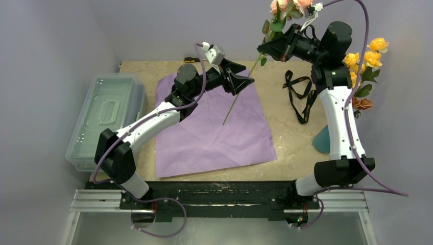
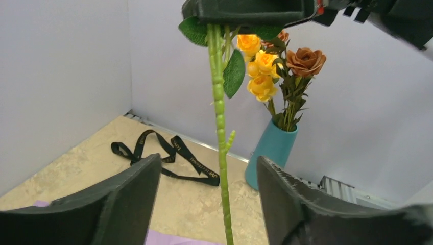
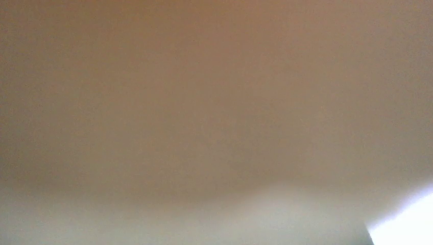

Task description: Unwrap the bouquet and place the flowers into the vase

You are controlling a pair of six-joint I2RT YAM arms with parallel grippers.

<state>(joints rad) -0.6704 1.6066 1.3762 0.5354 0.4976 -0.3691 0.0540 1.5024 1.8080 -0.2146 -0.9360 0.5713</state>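
Observation:
The bouquet stands unwrapped: its lilac paper (image 1: 209,127) lies flat on the table. My right gripper (image 1: 265,48) is shut on the top of a green stem (image 2: 219,102) that carries peach roses (image 1: 286,6), and holds it high above the table. My left gripper (image 2: 208,159) is open, its fingers on either side of the lower stem and apart from it. The teal vase (image 2: 273,148) at the right holds yellow flowers (image 2: 258,66) and a brown rose (image 2: 305,60). The right wrist view is a peach blur.
The black ribbon (image 1: 301,97) lies loose on the table between the paper and the vase (image 1: 322,140), which my right arm partly hides. A translucent lidded box (image 1: 102,117) stands at the left edge. Grey walls close in the back and both sides.

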